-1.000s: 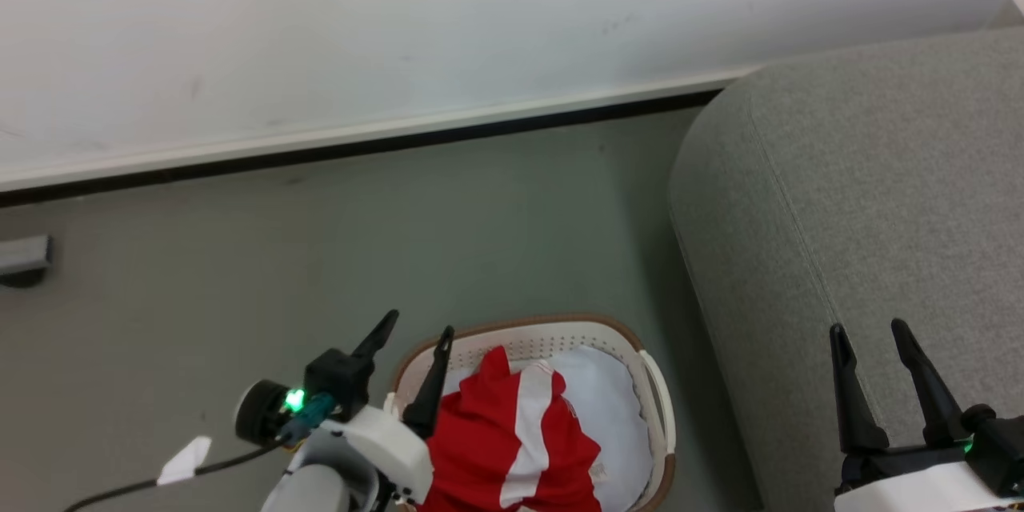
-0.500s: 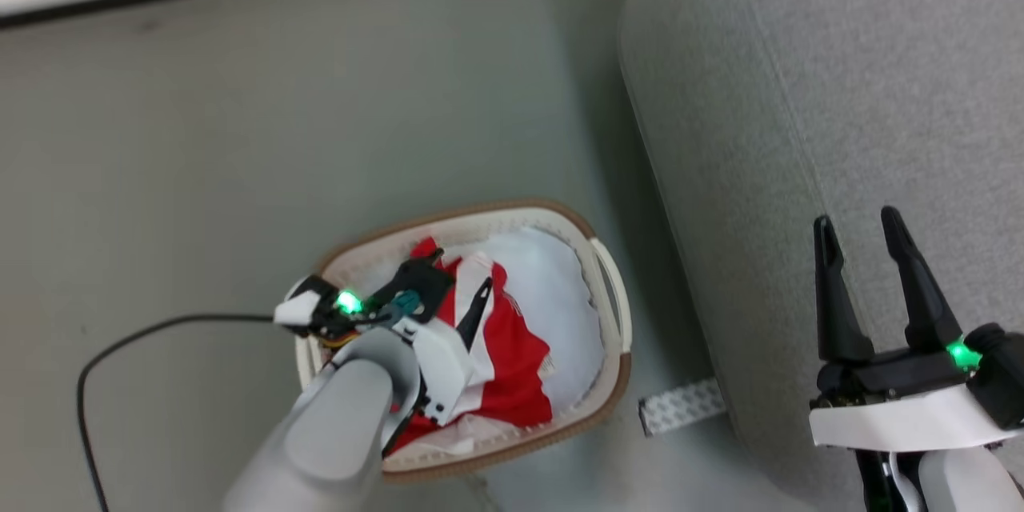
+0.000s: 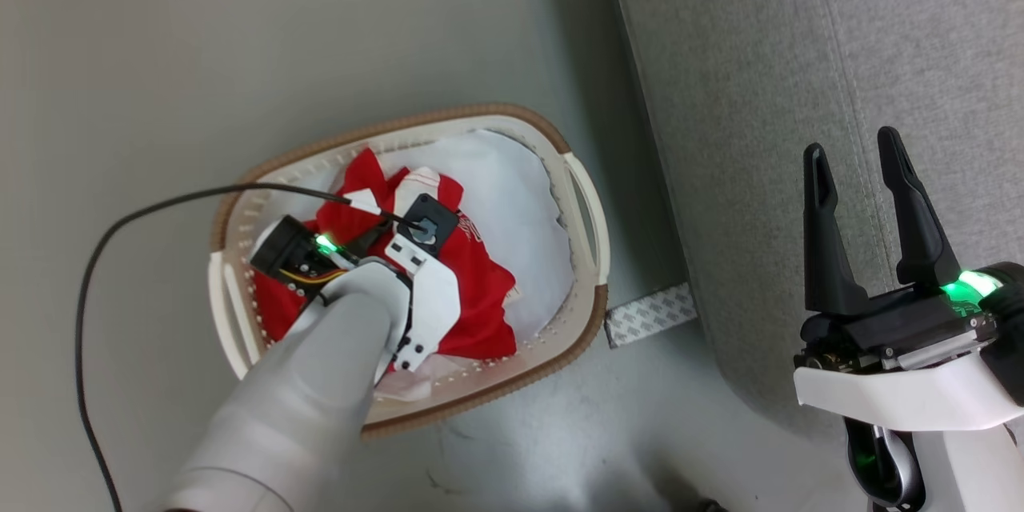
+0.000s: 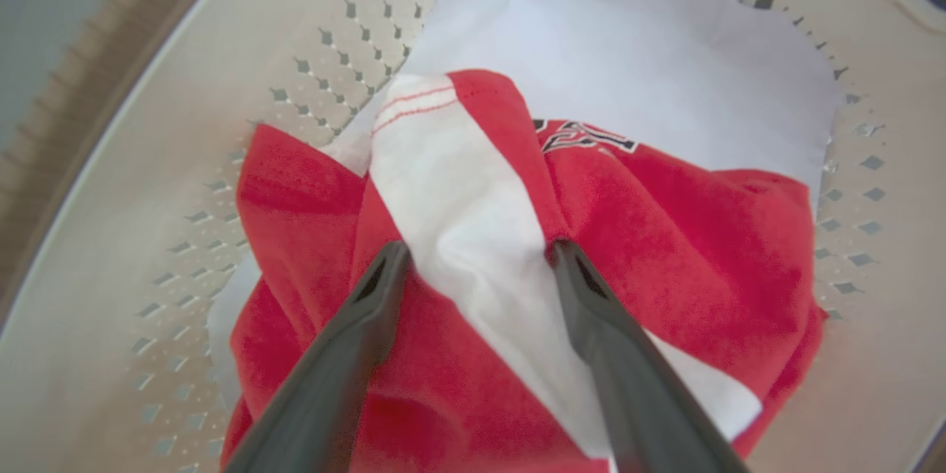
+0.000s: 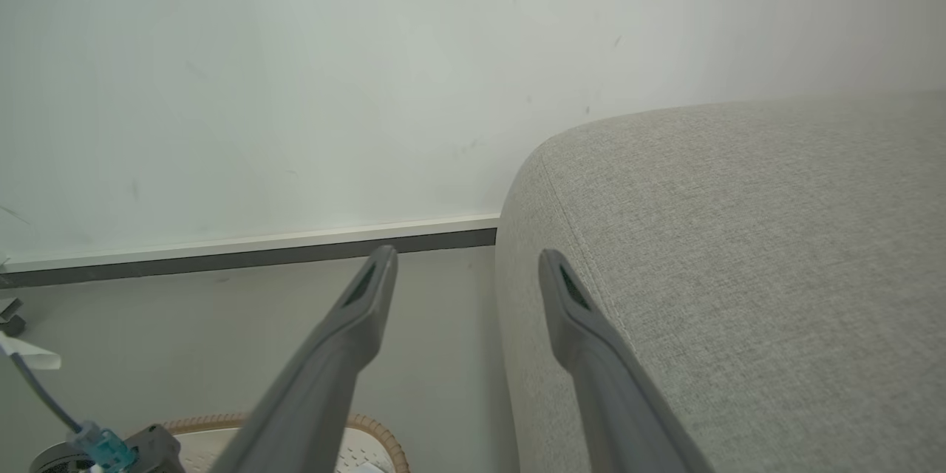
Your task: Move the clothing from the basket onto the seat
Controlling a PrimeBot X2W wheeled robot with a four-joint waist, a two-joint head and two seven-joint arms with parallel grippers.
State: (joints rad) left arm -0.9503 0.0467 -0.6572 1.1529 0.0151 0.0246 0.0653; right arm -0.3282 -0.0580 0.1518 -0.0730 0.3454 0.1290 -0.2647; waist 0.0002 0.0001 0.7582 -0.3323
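The red clothing (image 3: 480, 296) with white panels lies crumpled in the cream basket (image 3: 400, 124) on the floor, left of the grey seat (image 3: 760, 96). My left arm (image 3: 344, 352) reaches down into the basket and covers its own fingers in the head view. In the left wrist view my left gripper (image 4: 477, 251) is open. Both tips are just above the clothing (image 4: 665, 236), with a white panel of it between them. My right gripper (image 3: 852, 142) stands open and empty by the seat's edge, and the right wrist view shows the right gripper (image 5: 465, 259) next to the seat (image 5: 739, 273).
A plain white cloth (image 3: 512, 192) lies under the clothing in the basket. A black cable (image 3: 144, 216) loops over the floor left of the basket. A patterned strip (image 3: 648, 312) lies between basket and seat. A white wall with a skirting board (image 5: 259, 251) stands behind.
The head camera has tilted down, so the whole picture shifted. My left gripper has gone from beside the basket rim down into the basket, just above the clothing. Both grippers stayed open.
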